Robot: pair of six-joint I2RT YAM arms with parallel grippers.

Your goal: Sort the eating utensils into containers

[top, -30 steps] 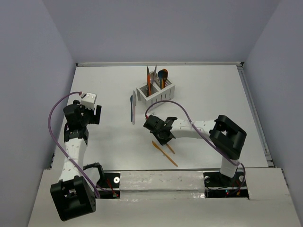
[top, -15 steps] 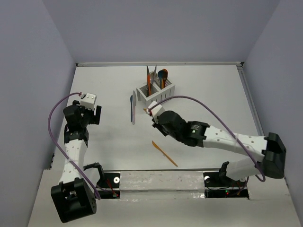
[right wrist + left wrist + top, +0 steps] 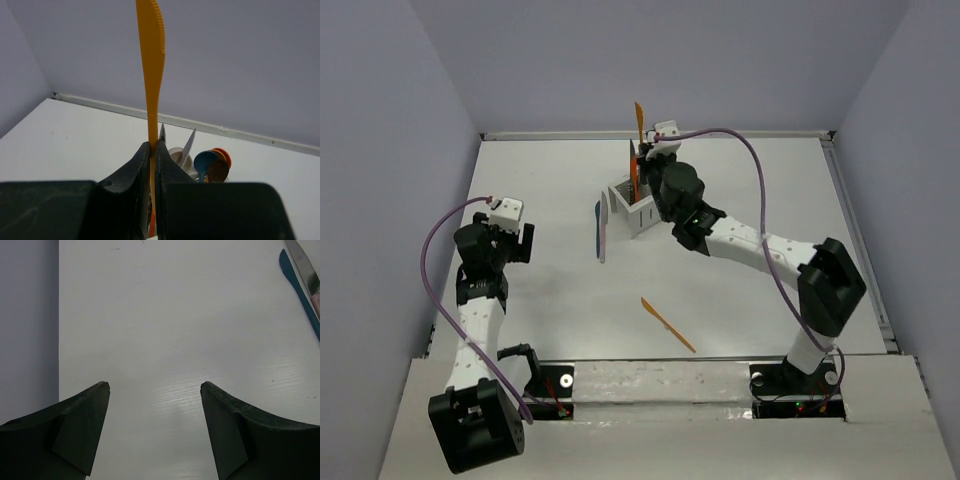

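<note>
Orange knife (image 3: 151,65): upright, serrated blade up, pinched low down in your right gripper. The top view puts it over the caddy, upper centre of the frame. You cannot tell whether its lower end is inside a compartment.
Right gripper (image 3: 152,146): jaws pressed together on the orange knife, reaching from the lower right across the table (image 3: 550,300) to the caddy.
Caddy (image 3: 623,202): white with slotted sides, upper centre of the top view, partly hidden under your right arm (image 3: 750,240).
Stowed utensils: in the right wrist view, a grey serrated knife (image 3: 189,142), a blue spoon (image 3: 205,161) and an orange spoon (image 3: 223,153) stand just behind the jaws.
Left gripper (image 3: 155,385): jaws spread wide with nothing between them, over bare table at centre left of the top view, well apart from the caddy.
Loose on table: a second orange utensil (image 3: 668,324) lies diagonally at lower centre. A teal knife (image 3: 300,287) and a grey knife (image 3: 301,257) lie side by side just left of the caddy.
</note>
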